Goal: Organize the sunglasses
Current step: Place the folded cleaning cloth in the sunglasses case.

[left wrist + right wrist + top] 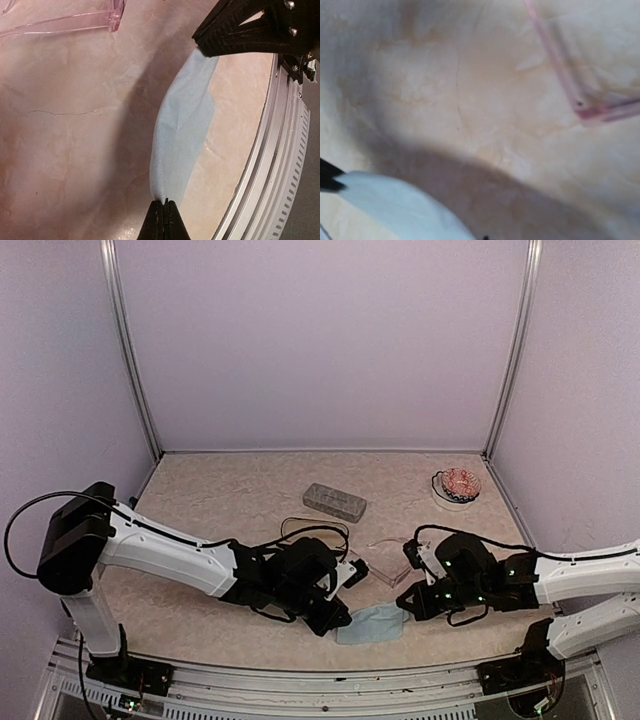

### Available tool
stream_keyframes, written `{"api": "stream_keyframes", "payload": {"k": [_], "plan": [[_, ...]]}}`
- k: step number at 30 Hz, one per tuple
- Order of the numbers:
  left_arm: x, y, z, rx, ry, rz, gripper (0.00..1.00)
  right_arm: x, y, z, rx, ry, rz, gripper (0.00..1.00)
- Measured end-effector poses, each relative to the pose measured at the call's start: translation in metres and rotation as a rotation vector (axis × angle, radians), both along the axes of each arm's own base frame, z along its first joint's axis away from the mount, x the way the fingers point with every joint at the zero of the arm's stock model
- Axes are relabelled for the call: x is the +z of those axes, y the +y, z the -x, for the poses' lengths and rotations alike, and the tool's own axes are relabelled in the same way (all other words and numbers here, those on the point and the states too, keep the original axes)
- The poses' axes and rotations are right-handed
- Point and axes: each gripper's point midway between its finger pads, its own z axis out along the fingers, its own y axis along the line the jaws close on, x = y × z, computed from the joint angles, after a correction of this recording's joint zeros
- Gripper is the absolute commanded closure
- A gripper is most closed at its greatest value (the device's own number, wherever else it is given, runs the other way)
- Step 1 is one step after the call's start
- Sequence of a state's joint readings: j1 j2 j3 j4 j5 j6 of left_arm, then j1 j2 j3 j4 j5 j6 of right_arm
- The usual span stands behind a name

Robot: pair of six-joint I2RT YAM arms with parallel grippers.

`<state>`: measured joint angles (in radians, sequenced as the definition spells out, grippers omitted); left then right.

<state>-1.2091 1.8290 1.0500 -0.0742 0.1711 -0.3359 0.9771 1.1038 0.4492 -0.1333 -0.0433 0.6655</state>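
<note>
The clear pinkish sunglasses (385, 571) lie on the table between my two grippers; they also show in the left wrist view (65, 22) and the right wrist view (580, 102). A thin black wire shape (316, 531), apparently the dark pair, lies behind my left wrist, partly hidden. My left gripper (338, 617) (164, 202) is shut on one end of a light blue cloth (370, 625) (182, 130) (395, 205). My right gripper (405, 603) (200, 45) pinches the cloth's other end. The cloth stretches between them, just above the table.
A grey rectangular case (334, 501) lies closed at the middle back. A small white bowl (457, 487) with a reddish thing in it stands at the back right. The metal rail of the table's near edge (280, 165) runs close to the cloth.
</note>
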Motion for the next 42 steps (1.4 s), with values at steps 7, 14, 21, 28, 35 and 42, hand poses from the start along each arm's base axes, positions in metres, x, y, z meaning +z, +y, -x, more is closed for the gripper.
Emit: {"api": "stream_keyframes", "payload": {"k": [7,14,21,28,35,42], "plan": [[0.010,0.022,-0.004,0.053,-0.023,0.000,1.00,-0.009,0.027,0.001,0.059,0.006,-0.011,1.00],[0.029,0.041,-0.003,0.084,-0.019,0.018,1.00,0.000,0.058,0.007,0.102,0.005,-0.064,1.00],[0.050,0.063,0.001,0.114,-0.008,0.047,1.00,0.012,0.079,0.017,0.131,-0.013,-0.097,1.00],[0.071,0.080,-0.022,0.205,-0.027,0.076,1.00,0.035,0.088,-0.002,0.070,-0.101,-0.122,1.00],[0.072,0.096,-0.049,0.280,-0.039,0.055,1.00,0.082,0.105,-0.035,-0.003,-0.256,-0.158,1.00],[0.100,0.108,-0.095,0.395,-0.111,0.072,1.00,0.098,0.108,-0.072,-0.069,-0.333,-0.150,1.00]]}}
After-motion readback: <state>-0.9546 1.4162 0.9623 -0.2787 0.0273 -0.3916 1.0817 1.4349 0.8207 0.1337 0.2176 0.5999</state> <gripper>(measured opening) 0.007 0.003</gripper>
